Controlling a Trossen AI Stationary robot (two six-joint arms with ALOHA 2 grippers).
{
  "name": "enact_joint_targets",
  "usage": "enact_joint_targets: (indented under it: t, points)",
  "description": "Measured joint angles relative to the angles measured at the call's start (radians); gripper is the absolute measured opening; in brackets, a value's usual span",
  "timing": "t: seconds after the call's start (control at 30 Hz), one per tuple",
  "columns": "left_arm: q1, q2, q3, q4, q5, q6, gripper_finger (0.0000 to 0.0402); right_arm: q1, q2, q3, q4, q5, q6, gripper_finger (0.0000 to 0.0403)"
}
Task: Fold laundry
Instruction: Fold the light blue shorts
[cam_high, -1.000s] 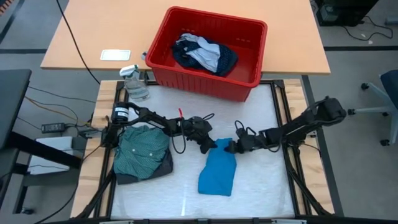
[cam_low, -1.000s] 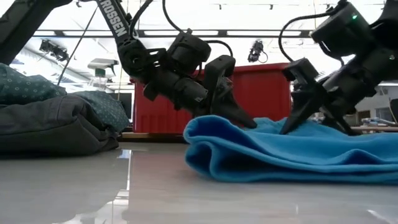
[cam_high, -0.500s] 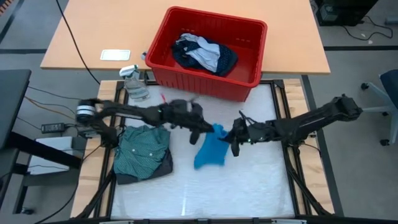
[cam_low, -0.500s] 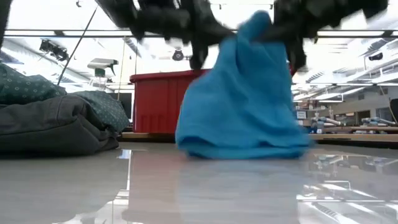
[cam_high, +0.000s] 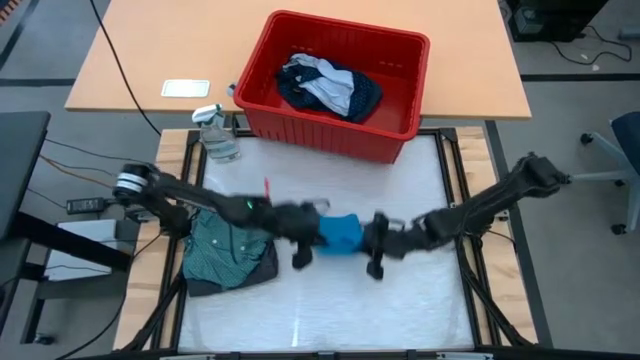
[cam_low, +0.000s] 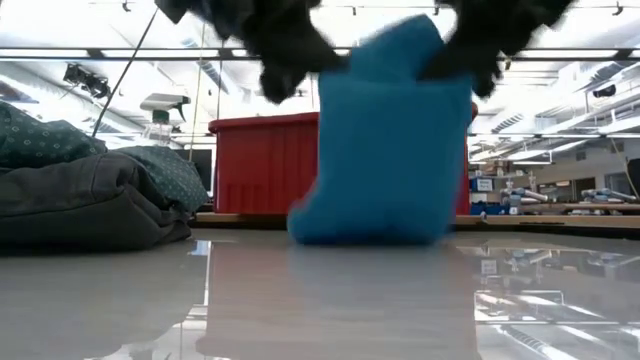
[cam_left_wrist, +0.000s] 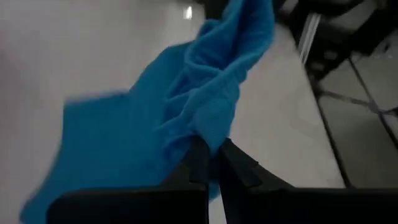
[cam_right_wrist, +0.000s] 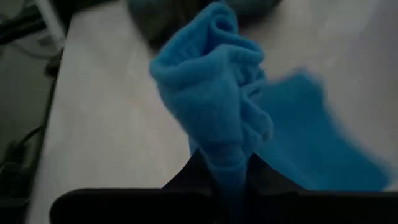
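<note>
Blue piece (cam_high: 341, 234) now lifted mid-frame; my left gripper (cam_high: 304, 249) and right gripper (cam_high: 374, 253) clamp its top corners.

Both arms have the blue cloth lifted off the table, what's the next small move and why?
Probably draw the two grippers apart to stretch the top edge flat. The left gripper and right gripper each have their jaws shut on the bright blue cloth, which is bunched at both grips. It hangs with its lower edge touching the table, so spreading it before laying it down should give a cleaner fold.
</note>
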Motion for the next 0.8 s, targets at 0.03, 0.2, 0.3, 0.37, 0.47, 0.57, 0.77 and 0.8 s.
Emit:
enact_joint_targets:
  t: [0.03,0.2,0.3,0.37,0.47,0.57,0.77,0.8]
  points:
    - [-0.026,0.035,0.000,0.004,-0.013,-0.043,0.0014,0.031,0.036,-0.020,0.034,-0.011,0.061,0.0025]
    - [-0.102,0.149,0.003,0.062,-0.009,-0.205,0.0014,0.125,0.157,-0.055,0.234,-0.021,0.213,0.0025]
    - [-0.089,0.139,0.004,0.057,-0.036,-0.252,0.0016,0.098,0.161,-0.062,0.228,0.013,0.263,0.0024]
    - [-0.066,0.122,0.002,0.008,-0.076,-0.287,0.0017,0.043,0.160,-0.084,0.222,0.000,0.322,0.0023]
    - [-0.025,0.118,0.005,-0.037,-0.164,-0.324,0.0017,-0.061,0.152,-0.138,0.235,-0.081,0.396,0.0023]
    - [0.017,0.138,0.005,-0.061,-0.176,-0.355,0.0018,-0.148,0.166,-0.210,0.334,-0.158,0.418,0.0023]
    - [0.100,0.197,0.003,-0.079,-0.166,-0.442,0.0018,-0.320,0.238,-0.327,0.624,-0.338,0.470,0.0042]
    - [0.110,0.198,0.003,-0.069,-0.168,-0.449,0.0018,-0.338,0.243,-0.338,0.662,-0.351,0.471,0.0058]
